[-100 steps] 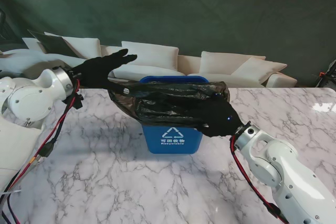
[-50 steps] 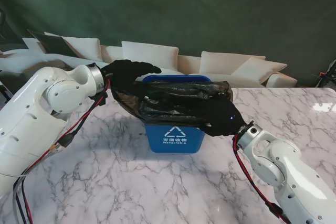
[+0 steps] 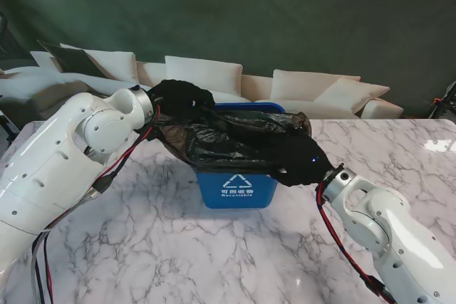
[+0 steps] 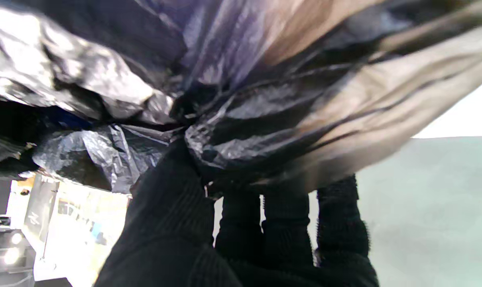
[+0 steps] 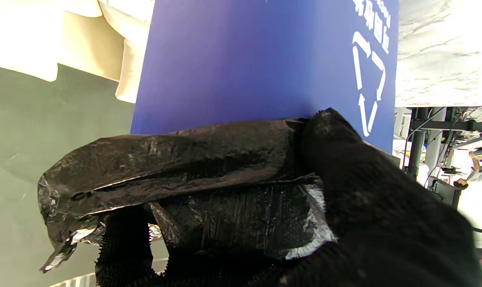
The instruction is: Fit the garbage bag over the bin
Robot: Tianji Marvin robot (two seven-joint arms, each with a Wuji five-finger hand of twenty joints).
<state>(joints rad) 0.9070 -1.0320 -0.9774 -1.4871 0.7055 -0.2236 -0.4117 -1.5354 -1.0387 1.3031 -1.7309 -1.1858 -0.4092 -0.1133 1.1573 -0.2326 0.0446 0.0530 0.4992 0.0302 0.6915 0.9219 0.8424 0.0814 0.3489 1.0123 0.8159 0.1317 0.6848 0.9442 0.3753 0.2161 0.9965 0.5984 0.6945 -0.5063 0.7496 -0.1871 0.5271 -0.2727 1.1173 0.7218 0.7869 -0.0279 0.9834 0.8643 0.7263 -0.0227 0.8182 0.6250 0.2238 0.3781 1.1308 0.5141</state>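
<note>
Black bag (image 3: 235,140) lies draped over the blue bin (image 3: 235,184) at frame centre on the counter (image 3: 142,247). My left hand (image 3: 179,97) and right hand (image 3: 299,163) each clamp its plastic.

- The black-gloved right hand (image 5: 368,207) pinches a fold of the crinkled black plastic garbage bag (image 5: 185,159).
- The bag edge lies against the blue plastic bin's (image 5: 244,59) wall, beside its white recycling symbol.
- White marble counter (image 5: 444,52) shows past the bin.
</note>
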